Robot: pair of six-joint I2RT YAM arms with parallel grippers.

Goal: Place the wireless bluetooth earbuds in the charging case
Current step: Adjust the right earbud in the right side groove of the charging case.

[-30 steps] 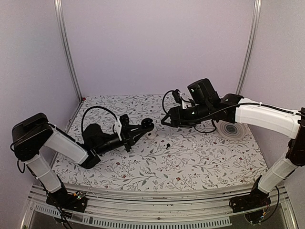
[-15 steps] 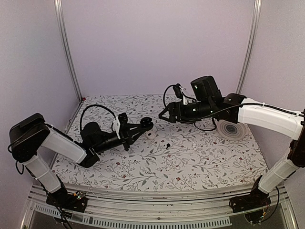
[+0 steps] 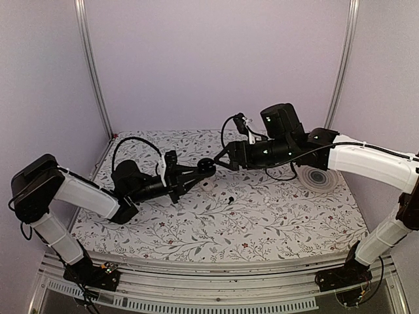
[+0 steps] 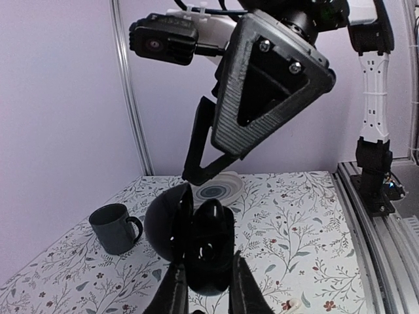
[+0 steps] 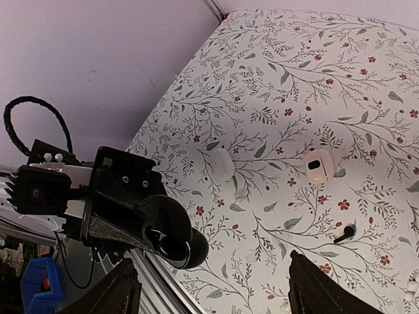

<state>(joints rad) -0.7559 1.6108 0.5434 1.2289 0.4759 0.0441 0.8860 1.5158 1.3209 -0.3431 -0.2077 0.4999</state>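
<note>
Counter [image 3: 262, 229]: white cloth w/ leafy sprig & small red-flower print over the whole top.
Room: plain lilac walls [image 3: 216, 65] on 3 sides; metal posts [image 3: 91, 65] at the rear corners.
Mug [image 4: 116, 227]: dark grey, upright on counter; inside too dark to tell.
Plate [image 3: 319, 176]: pale w/ grey rings, flat at far right, partly behind the right arm.
Charging case [image 4: 209, 245]: black, glossy, lid swung open, held up off the counter, left of centre; contents too dark to tell.
Left tool [image 4: 204, 275]: clamped tight on the case's lower half.
Right tool [image 5: 211, 261]: fingers spread wide, nothing between them; hung just beside the case, tips toward it.
Earbud [image 5: 345, 231]: one, black, loose on counter near the case, apart from both tools.
White oval object [image 5: 223, 165]: on counter; small white piece w/ dark spot [image 5: 318, 165] near it.
</note>
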